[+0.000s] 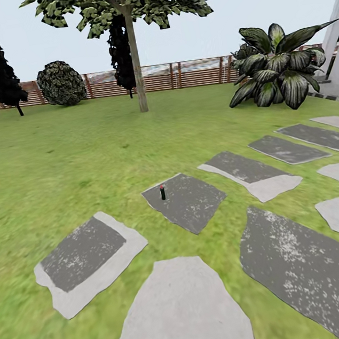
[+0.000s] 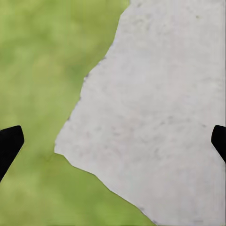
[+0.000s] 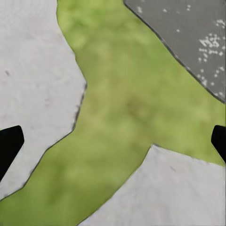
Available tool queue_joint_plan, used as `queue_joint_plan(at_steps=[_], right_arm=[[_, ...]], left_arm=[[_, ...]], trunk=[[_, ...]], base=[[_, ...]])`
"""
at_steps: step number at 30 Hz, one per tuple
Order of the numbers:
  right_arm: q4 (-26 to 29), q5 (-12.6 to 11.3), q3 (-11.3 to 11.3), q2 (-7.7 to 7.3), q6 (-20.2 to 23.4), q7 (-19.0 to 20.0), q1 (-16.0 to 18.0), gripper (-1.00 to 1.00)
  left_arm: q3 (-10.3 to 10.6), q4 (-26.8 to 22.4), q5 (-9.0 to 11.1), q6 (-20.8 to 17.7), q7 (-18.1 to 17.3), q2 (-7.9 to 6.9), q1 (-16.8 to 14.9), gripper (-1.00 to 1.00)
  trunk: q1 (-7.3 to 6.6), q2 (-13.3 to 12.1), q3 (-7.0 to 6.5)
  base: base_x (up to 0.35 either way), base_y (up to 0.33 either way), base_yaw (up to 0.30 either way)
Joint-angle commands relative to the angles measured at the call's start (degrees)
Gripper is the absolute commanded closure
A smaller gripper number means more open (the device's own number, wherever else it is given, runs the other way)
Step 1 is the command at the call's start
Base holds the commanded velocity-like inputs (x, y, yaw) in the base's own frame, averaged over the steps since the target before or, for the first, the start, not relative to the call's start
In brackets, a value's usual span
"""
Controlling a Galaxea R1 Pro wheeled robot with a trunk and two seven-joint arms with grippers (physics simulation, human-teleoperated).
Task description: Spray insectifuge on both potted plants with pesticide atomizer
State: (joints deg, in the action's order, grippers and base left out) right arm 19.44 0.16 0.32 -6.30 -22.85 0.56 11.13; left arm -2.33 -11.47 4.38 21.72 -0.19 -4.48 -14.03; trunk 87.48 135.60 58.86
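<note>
Out on the lawn (image 1: pixel 72 167), your pesticide atomizer (image 1: pixel 162 192) stands upright on a dark, mottled flat paving stone (image 1: pixel 187 202), a slim dark bottle with a reddish cap. Irregular pale and grey slabs lie around it. Your left tool (image 2: pixel 113 141) and right tool (image 3: pixel 113 141) both gape wide, holding nothing, over grass and smooth pale stone.

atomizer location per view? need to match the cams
Head view: the pesticide atomizer stands upright on a dark paving slab, left of centre.
Left wrist view: grass and a pale slab; no atomizer.
Right wrist view: slabs and grass; no atomizer.
Shared landmark: the pale slab at the head view's bottom.
</note>
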Motion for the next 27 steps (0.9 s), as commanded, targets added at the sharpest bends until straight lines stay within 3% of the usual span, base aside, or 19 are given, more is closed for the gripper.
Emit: queue_joint_plan(at_steps=[1,27], right_arm=[[-0.06,0.01,0.03,-0.02,-0.18,0.06,0.03,-1.00],[-0.08,0.01,0.02,-0.01,-0.18,0.06,0.03,-1.00]], left_arm=[[0.04,0.05,0.45,0.17,-0.08,0.00,-0.03,-1.00],[0.04,0.05,0.45,0.20,-0.08,0.00,-0.03,-1.00]], trunk=[[0.02,0.02,0.05],[0.02,0.02,0.05]], base=[[0.331,0.000,0.000],[0.331,0.000,0.000]])
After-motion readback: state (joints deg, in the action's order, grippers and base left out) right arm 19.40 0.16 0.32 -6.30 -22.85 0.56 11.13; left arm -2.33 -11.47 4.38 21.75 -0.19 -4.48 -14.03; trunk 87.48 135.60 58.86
